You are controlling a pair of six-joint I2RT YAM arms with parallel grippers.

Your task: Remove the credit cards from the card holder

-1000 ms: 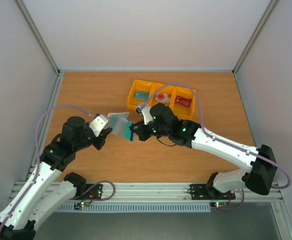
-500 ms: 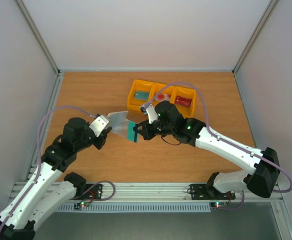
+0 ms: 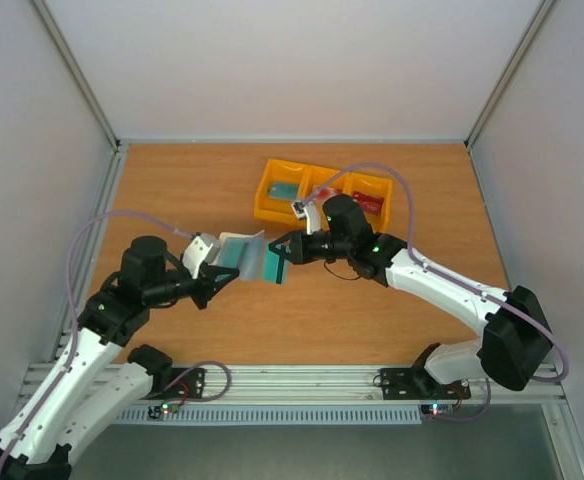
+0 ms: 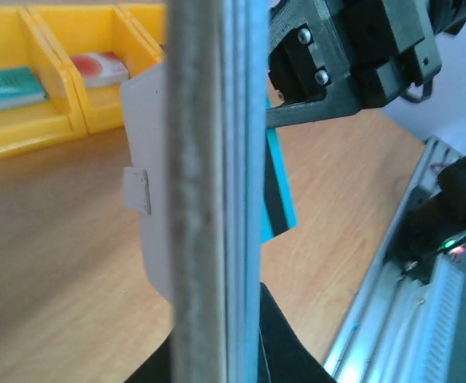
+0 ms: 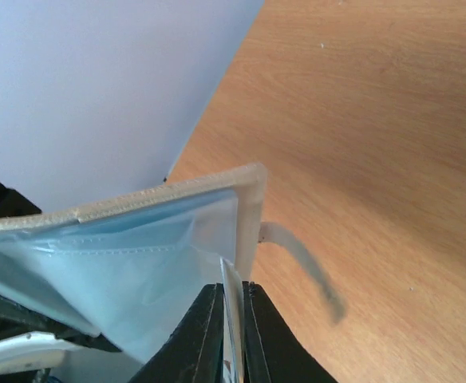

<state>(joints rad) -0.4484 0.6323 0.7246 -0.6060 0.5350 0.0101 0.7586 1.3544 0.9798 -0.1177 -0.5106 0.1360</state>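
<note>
1. Three credit cards (image 3: 367, 203) already lie in the yellow tray (image 3: 264, 200) at the upper centre of the overhead view, one to a compartment: teal, red-and-white and dark red.
2. The left gripper (image 3: 215, 275) is clenched on the card holder (image 3: 237, 250). It holds the holder up off the worktop (image 3: 172, 190), left of centre, with its open side toward the other arm.
3. The right gripper (image 3: 282, 250) meets it from the right, pinched on the edge of a teal card (image 3: 272, 268) with a dark stripe. Most of that card shows beyond the holder's right edge.
4. I cannot tell whether the card's last corner is free of the pocket. In the wrist views the card and the holder are touching or overlapping.
5. By my judgement the task is well along. What is left is to draw this card clear, put it down, and check the pockets. The translucent blue-grey lining does not show whether any card remains inside.
</note>
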